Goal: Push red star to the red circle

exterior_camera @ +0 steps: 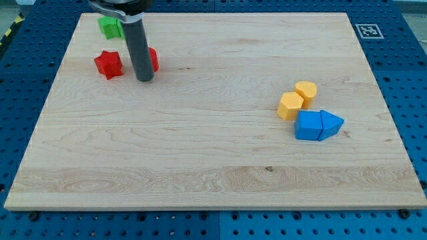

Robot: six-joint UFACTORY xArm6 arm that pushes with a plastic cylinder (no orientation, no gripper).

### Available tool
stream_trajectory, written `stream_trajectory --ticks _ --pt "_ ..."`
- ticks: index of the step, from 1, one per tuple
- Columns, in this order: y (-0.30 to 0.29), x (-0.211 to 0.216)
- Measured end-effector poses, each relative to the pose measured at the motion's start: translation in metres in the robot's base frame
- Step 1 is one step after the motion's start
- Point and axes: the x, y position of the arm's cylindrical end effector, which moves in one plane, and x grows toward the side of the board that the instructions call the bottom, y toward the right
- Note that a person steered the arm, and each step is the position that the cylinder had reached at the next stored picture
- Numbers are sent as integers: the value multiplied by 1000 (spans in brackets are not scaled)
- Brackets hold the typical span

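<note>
The red star [108, 64] lies near the view's top left on the wooden board [213, 167]. The red circle [153, 59] is just to its right, mostly hidden behind my dark rod. My tip [145, 79] rests on the board between the two red blocks, slightly below them, close to the red circle and a short gap right of the red star.
A green block [109, 27] sits at the view's top left, above the red star. At the view's right are a yellow heart [306, 90], a yellow hexagon-like block [290, 106], a blue cube [308, 125] and a blue triangle [331, 123], clustered together.
</note>
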Motion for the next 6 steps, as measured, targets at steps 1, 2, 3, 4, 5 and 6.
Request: stream_trajectory --ticks 1,2,3,4,5,6 --pt "-25 14" --pt "-59 20" --pt "-94 -1" --pt "-96 -7" --pt "-83 -11" --pt "-49 -31"
